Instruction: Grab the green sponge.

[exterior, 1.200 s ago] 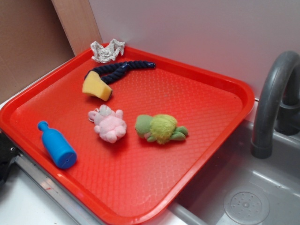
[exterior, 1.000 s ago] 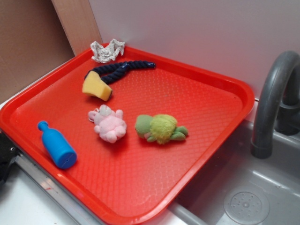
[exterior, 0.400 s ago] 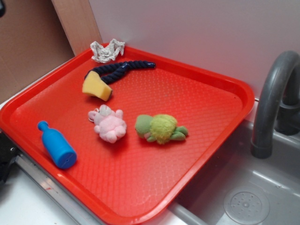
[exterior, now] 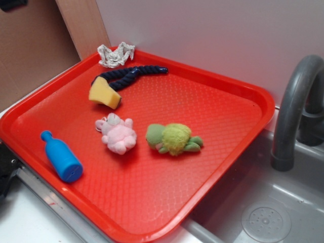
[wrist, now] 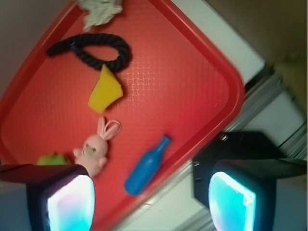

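The green sponge (exterior: pixel 105 94) is a small yellow wedge lying at the back left of the red tray (exterior: pixel 238 86), touching a dark blue rope (exterior: pixel 132 74). In the wrist view the green sponge (wrist: pixel 105 90) lies near the middle, just below the rope (wrist: pixel 96 48). My gripper (wrist: pixel 151 202) hangs high above the tray's left edge, far from the sponge. It is open, with nothing between its glowing pads (wrist: pixel 71 204). In the exterior view only a dark bit of the arm (exterior: pixel 11 4) shows at the top left corner.
On the tray lie a pink plush bunny (exterior: pixel 118 134), a green-and-yellow plush turtle (exterior: pixel 173 138), a blue toy bottle (exterior: pixel 62 158) and a crumpled white cloth (exterior: pixel 116 54). A grey faucet (exterior: pixel 293 106) and sink (exterior: pixel 263 212) stand to the right. A wall runs behind.
A dark part of the arm has come into the exterior view's top left corner and moved further in. Nothing on the tray has moved.
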You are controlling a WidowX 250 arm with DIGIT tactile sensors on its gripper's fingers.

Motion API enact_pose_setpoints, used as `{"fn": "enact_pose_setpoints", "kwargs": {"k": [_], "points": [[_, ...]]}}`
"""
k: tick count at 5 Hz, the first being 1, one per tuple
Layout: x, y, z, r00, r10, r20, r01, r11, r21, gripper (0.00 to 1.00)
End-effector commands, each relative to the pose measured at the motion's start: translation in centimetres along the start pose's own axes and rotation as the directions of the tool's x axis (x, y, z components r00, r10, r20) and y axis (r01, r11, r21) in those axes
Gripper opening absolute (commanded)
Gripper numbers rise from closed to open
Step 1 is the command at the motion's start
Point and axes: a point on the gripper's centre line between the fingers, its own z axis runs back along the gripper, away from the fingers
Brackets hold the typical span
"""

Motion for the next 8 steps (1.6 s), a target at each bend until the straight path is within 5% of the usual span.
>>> {"fn": "enact_pose_setpoints", "kwargs": {"k": [1,4,6,7,8], "points": [[1.8,-2.2,-5.1,0.910,0.392,0.131,-0.380,0.919,-0.109,1.00],[5.2,-5.2,-13.4,0.856,0.458,0.239,-0.467,0.884,-0.018,1.00],[4.1,-5.7,-18.3,0.886,0.382,0.263,-0.410,0.910,0.061,1.00],[3.8,-6.2,-18.4,0.897,0.348,0.272,-0.374,0.926,0.051,1.00],[3.7,-6.0,-17.7,0.894,0.341,0.291,-0.367,0.930,0.037,0.00]]}}
